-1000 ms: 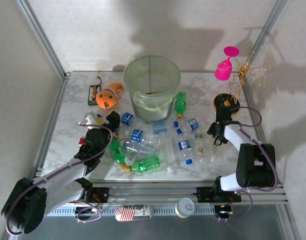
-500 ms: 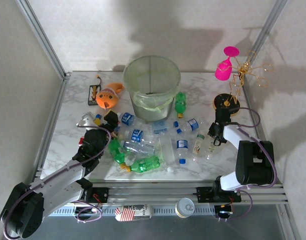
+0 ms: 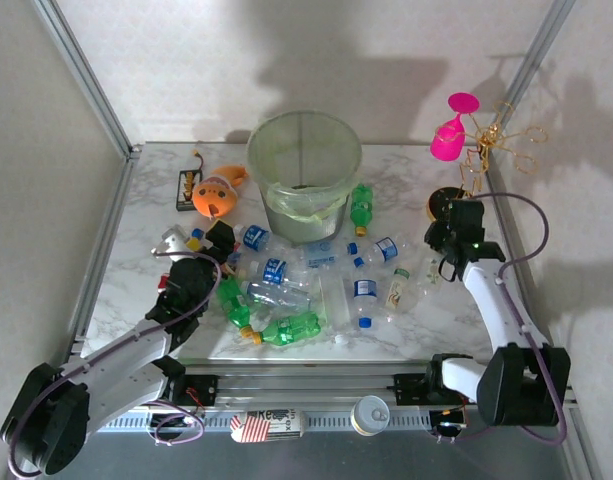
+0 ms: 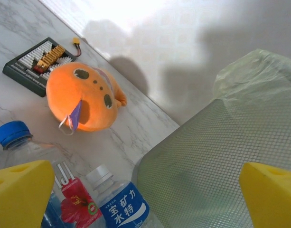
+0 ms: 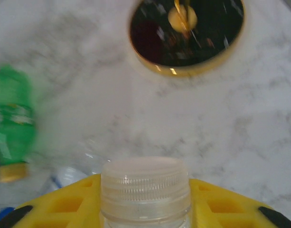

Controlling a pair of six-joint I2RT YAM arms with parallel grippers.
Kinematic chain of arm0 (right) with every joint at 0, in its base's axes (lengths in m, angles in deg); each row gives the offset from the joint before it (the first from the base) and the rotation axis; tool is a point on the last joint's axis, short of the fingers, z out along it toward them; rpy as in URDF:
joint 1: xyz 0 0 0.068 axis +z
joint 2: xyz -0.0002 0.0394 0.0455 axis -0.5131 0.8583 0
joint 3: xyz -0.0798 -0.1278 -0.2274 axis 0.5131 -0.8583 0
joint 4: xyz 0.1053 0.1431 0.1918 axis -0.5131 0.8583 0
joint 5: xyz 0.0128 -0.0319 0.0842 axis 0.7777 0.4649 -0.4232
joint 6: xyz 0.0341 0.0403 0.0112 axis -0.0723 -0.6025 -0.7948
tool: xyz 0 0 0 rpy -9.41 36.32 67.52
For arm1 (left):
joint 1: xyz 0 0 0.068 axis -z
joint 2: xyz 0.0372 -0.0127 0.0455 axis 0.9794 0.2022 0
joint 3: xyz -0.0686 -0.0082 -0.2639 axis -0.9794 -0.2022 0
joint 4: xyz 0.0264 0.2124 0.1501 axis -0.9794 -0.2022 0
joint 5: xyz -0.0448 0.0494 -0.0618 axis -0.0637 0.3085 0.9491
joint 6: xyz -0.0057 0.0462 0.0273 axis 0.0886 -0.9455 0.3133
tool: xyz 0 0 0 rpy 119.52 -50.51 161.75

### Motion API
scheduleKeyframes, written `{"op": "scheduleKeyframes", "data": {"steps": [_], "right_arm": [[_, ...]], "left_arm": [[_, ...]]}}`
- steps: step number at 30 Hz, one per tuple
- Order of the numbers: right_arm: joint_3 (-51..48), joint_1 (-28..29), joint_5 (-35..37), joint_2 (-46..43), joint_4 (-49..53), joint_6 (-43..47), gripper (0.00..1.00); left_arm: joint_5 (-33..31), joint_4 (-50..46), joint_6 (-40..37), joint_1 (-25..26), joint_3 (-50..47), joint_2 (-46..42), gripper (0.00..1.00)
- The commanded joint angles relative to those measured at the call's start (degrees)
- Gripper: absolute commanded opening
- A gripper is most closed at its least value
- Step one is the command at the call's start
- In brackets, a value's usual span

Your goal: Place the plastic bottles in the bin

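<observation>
- Right claw (image 5: pixel 145 213): closed on a clear bottle (image 5: pixel 145 183), pinched at the neck just under its whitish cap. The yellow fingers (image 5: pixel 64 205) sit on either side of the neck.
- Whether the bottle's base is off the counter (image 3: pixel 146 275) I cannot tell from any view.
- Overhead, this claw is at the 3 o'clock side of the counter, just beside a round black stand (image 3: pixel 451 207). A pink goblet (image 3: pixel 448 140) is up at its 12 o'clock.
- Bin (image 3: pixel 296 212): tall, standing at the 12 o'clock end of the counter, roughly at 10 o'clock from the right claw and well apart from it.
- The other bottles (image 3: pixel 286 296) lie in a loose heap at the bin's 6 o'clock. One green bottle (image 3: pixel 361 208) lies against the bin's wall at 4 o'clock.
- Left claw (image 4: pixel 145 190): spread wide and holding nothing, above the heap's 9 o'clock edge. It faces the bin, with a plush toy (image 4: pixel 83 99) at its 12 o'clock.
- Step in hand, as I judge it: carry the gripped bottle to the bin.
- To do it well, raise it first. The rim is high, and a bottle hung by the neck will swing, so its base needs to clear the rim.
- Move off toward 10 o'clock, away from the stand and goblet.
- Open the claw only when the bottle is over the middle of the mouth, not the rim.
- Keep the left arm low and out of that path.
</observation>
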Motion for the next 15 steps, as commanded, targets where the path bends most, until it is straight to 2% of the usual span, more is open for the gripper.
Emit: {"op": "scheduleKeyframes", "data": {"steps": [1, 9, 15], "right_arm": [[6.92, 2.38, -5.02, -2.29, 1.68, 0.87, 0.33], [27.19, 14.30, -7.36, 4.45, -3.24, -0.33, 0.32], [45.72, 20.51, -12.26, 17.01, -9.23, 1.02, 0.31]], "left_arm": [[0.96, 1.94, 1.39, -0.71, 0.39, 1.56, 1.00], [4.01, -1.31, 2.71, -3.64, 1.28, 0.77, 1.00], [4.71, -5.94, 2.41, -5.71, 1.15, -3.54, 1.00]]}}
